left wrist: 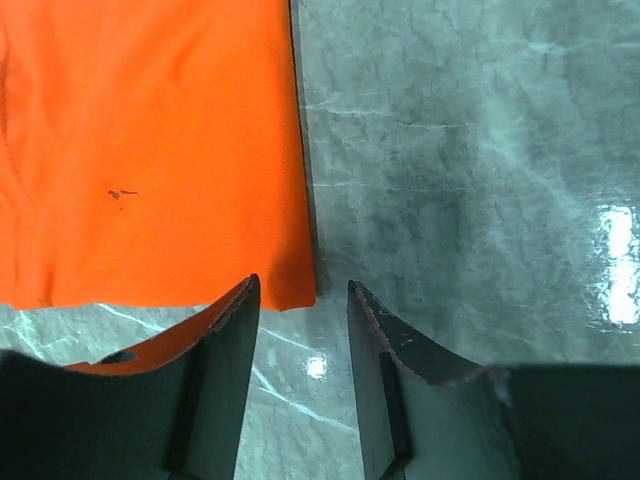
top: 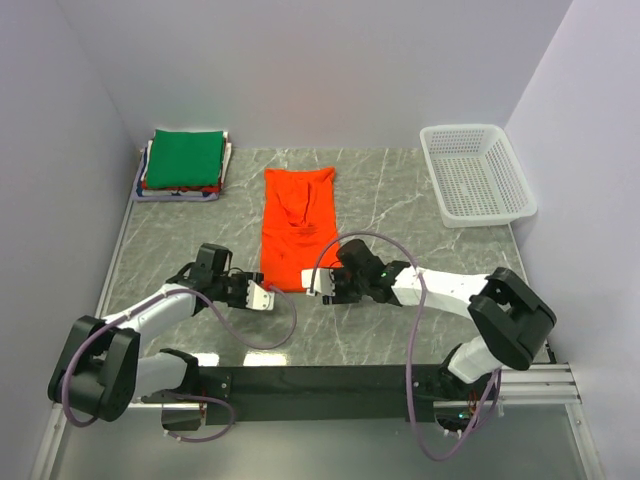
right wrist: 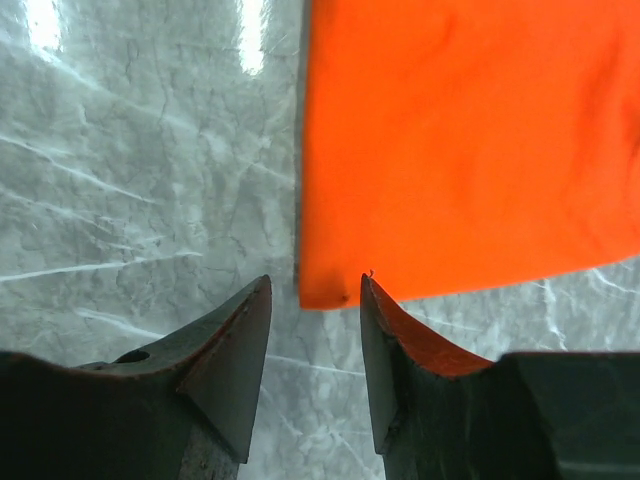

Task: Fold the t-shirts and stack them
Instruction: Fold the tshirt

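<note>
Orange shirt (top: 297,225) between low, parted tools (top: 268,297) (top: 312,285).

Left hand (top: 267,297) and right hand (top: 312,285) hover low, facing each other, each with jaws slightly apart

Bright even light, glare patches on table (left wrist: 615,265) (wrist views), soft shadows

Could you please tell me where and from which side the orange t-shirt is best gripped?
Probably its two near corners, approached from the near side. The orange t-shirt lies flat as a long strip running away from the arms; one corner sits just ahead of the open left claw, the other ahead of the open right claw.
</note>
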